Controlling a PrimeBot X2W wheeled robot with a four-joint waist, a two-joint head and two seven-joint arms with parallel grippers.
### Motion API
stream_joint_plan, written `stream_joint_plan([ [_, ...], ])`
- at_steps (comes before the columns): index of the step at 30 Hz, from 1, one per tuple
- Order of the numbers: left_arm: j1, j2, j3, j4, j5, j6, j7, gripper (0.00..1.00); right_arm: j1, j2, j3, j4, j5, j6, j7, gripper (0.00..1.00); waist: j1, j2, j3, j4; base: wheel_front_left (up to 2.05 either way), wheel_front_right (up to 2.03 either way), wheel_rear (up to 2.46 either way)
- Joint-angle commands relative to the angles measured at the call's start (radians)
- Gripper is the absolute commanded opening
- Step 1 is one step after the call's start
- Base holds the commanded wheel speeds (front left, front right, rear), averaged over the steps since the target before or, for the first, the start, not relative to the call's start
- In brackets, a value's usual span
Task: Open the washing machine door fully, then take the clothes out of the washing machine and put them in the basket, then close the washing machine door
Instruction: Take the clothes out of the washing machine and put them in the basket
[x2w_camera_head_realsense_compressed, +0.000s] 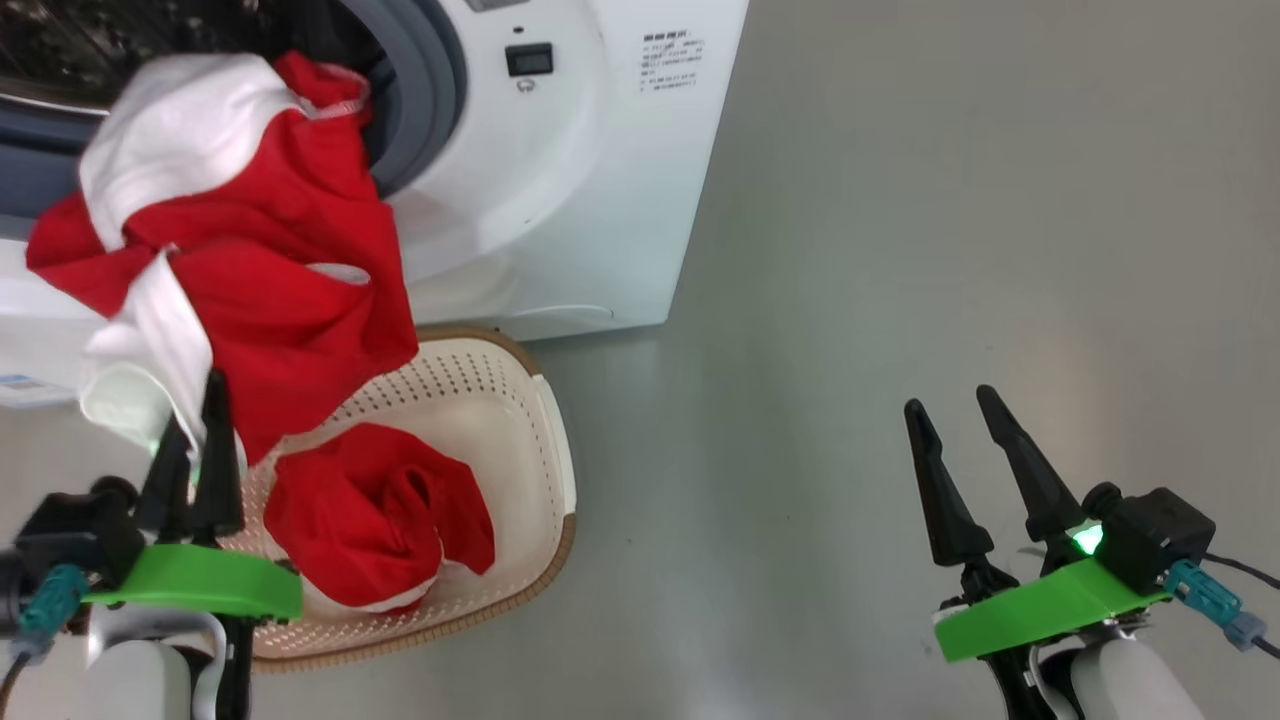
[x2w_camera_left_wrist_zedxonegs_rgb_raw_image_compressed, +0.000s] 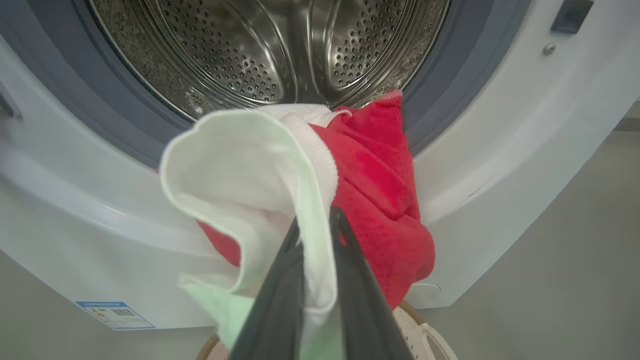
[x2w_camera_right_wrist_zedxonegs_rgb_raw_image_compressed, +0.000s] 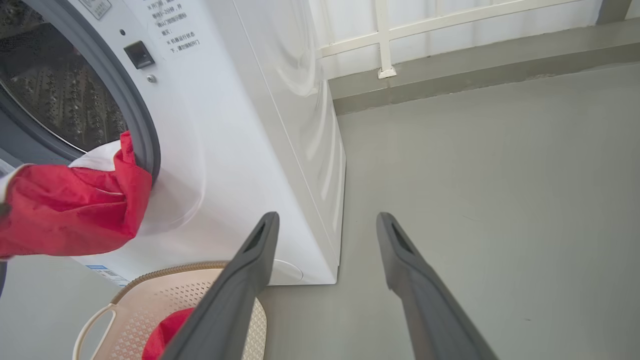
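At the left end effector (x2w_camera_head_realsense_compressed: 195, 410): two dark fingers nearly together, pinching a white fold of the clothes (x2w_camera_head_realsense_compressed: 280, 250); the left wrist view shows that cloth caught between them.
Clothes, look: soft, bright red garment with white panels and a ribbed white edge, bunched in loose folds.
Clothes, span: the far end lies at the mouth of the drum (x2w_camera_left_wrist_zedxonegs_rgb_raw_image_compressed: 280, 45), against the grey rubber ring (x2w_camera_head_realsense_compressed: 430, 90); the red body droops between there and the pinched fold.
Second red piece (x2w_camera_head_realsense_compressed: 370, 510): crumpled inside the basket (x2w_camera_head_realsense_compressed: 480, 390), with a white edge showing underneath.
Basket: cream, perforated sides, brown woven-look rim, white handle; it stands on the floor (x2w_camera_head_realsense_compressed: 900, 250) close against the front of the washing machine (x2w_camera_head_realsense_compressed: 560, 180).
Washing machine: white front-loader with a perforated steel drum, printed text on its face and a small blue label (x2w_camera_left_wrist_zedxonegs_rgb_raw_image_compressed: 114, 315) low on the front.
Right end effector (x2w_camera_head_realsense_compressed: 950, 398): fingers spread wide, nothing between them, over bare floor.
Floor: smooth grey, with soft glare.
Room: a grey kerb (x2w_camera_right_wrist_zedxonegs_rgb_raw_image_compressed: 475, 65) and a white railing (x2w_camera_right_wrist_zedxonegs_rgb_raw_image_compressed: 382, 40) run behind the machine.
Clothes against end effectors: the garment hangs up and ahead of the left one and over the basket's far-left part; the basket sits just beside that end effector; the right one is well apart from both.
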Motion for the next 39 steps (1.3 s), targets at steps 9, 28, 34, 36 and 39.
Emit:
stream_joint_plan([
  [9, -0.07, 0.066, -0.013, 0.199, 0.01, -0.005, -0.004, 0.3, -0.048, -0.003, 0.032, -0.04, -0.002, 0.007, -0.006, 1.0, 0.0, 0.0, 0.099, -0.009, 0.0, 0.0, 0.0],
  [28, -0.272, 0.111, -0.079, 0.489, -0.003, -0.005, -0.004, 0.99, -0.106, -0.003, 0.03, -0.066, -0.005, 0.007, -0.006, 1.0, 0.0, 0.0, 0.243, -0.017, 0.0, 0.0, 0.0],
  [34, -0.291, 0.109, -0.067, 0.495, -0.001, -0.005, -0.004, 0.99, -0.114, -0.003, 0.028, -0.064, -0.009, 0.007, -0.006, 1.0, 0.0, 0.0, 0.243, -0.013, 0.0, 0.0, 0.0],
  [36, -0.288, 0.106, -0.065, 0.493, 0.0, -0.005, -0.004, 1.0, -0.114, -0.003, 0.027, -0.063, -0.01, 0.007, -0.006, 1.0, 0.0, 0.0, 0.24, -0.01, 0.0, 0.0, 0.0],
  [39, -0.28, 0.099, -0.059, 0.483, -0.003, -0.005, -0.004, 1.0, -0.113, -0.003, 0.026, -0.06, -0.014, 0.007, -0.006, 1.0, 0.0, 0.0, 0.232, -0.004, 0.0, 0.0, 0.0],
])
